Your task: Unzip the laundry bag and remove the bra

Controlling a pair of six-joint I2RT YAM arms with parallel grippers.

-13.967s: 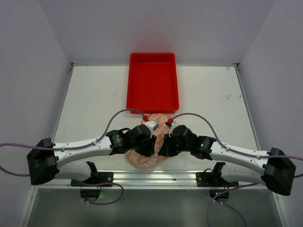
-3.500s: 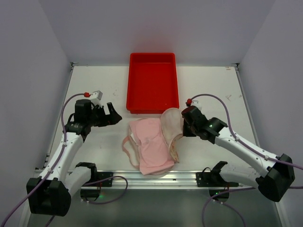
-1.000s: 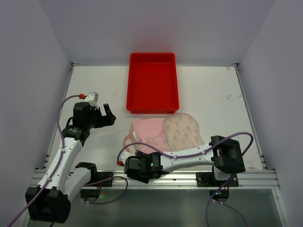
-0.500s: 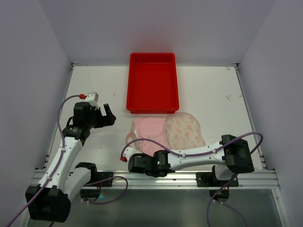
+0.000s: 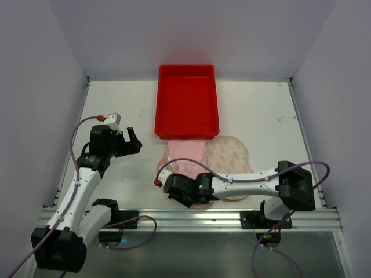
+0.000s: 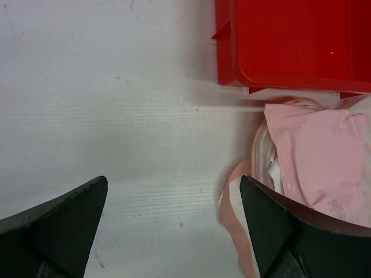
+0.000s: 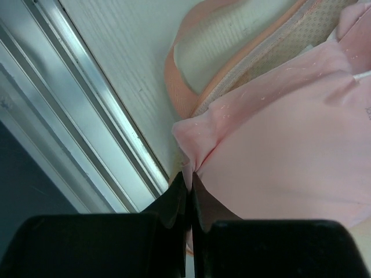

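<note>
Pinching the bra [image 7: 278,145] by a small fold at its near edge, with the right gripper [image 7: 189,179] pressed tight together on the cloth and only pink fabric showing at the tips. Biting there, by my reading, for the sake of a raised ridge to hold instead of flat cloth apt to slide away.

Lying on the left half of the open bag just this side of the tray [image 5: 187,107], with the rest of the bag [image 5: 231,161] on its right. Looking to be still in the bag, though not telling from above whether or not the far cup is tucked under the bag's edge.

Reaching in low from the right base, across the near end of bag and bra alike, and so hiding that end in the top view. Working close beside the rail [image 7: 87,116], with a strap [image 7: 170,69] looping out on the table next to the pinch.

Holding the left gripper [image 6: 173,180] well apart on the left, fingers spread wide with nothing between them. Hovering above the table and facing tray and bra, and keeping out of the right arm's way, as judged from the spacing.

Judging the unzipping done and the removal still to do. Needing now a low, slow pull away from the bag, and risking dragging the bag along.
</note>
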